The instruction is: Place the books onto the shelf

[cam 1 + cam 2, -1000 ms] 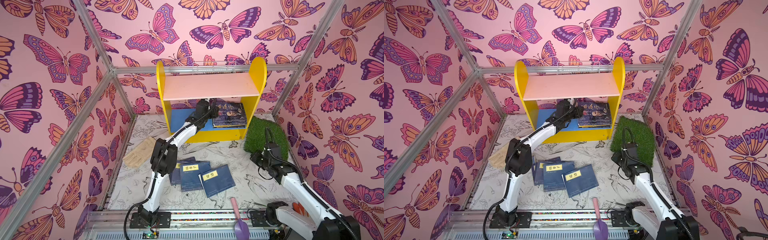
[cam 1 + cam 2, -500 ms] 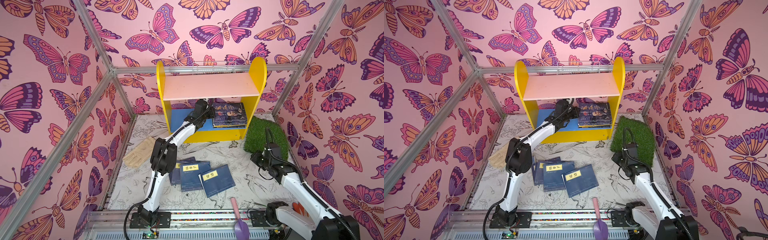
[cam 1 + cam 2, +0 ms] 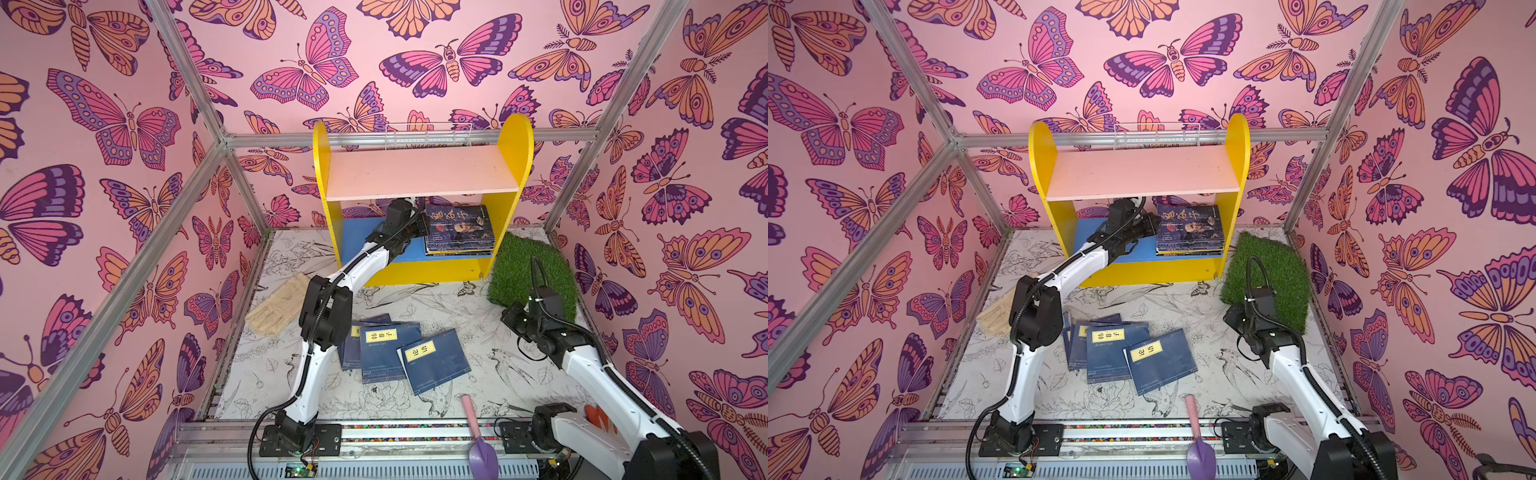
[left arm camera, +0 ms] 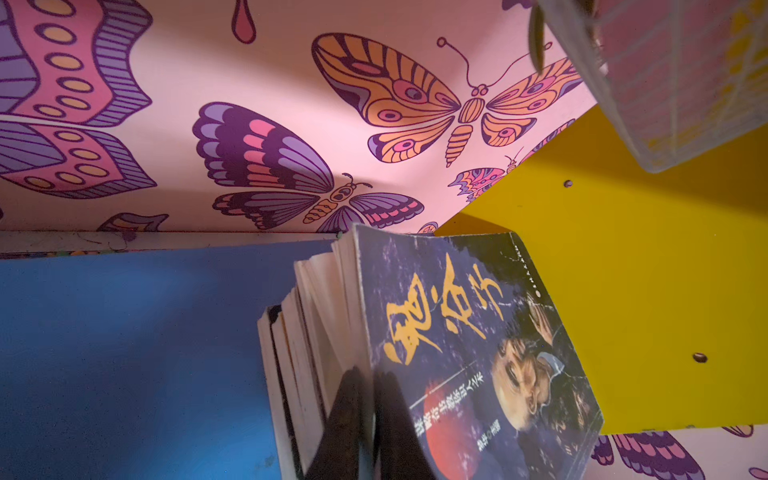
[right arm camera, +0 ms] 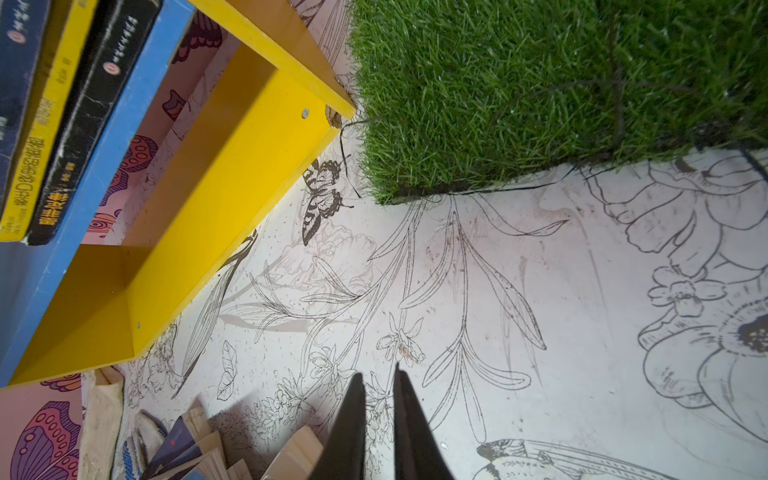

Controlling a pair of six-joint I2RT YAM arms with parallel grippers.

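Your left end effector nips the cover of the top book, lying flat at the right of the shelf, likely to square it, while your right end effector hangs narrow, empty.

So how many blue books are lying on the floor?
3 show clearly: the right book, the middle book, the left book. Edges of more peek out underneath.

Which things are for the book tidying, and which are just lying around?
For the job: navy paperback books on the floor, stacked books on the blue board, yellow-sided shelf.
Lying about: beige glove, green grass mat, purple scoop, white wire basket.
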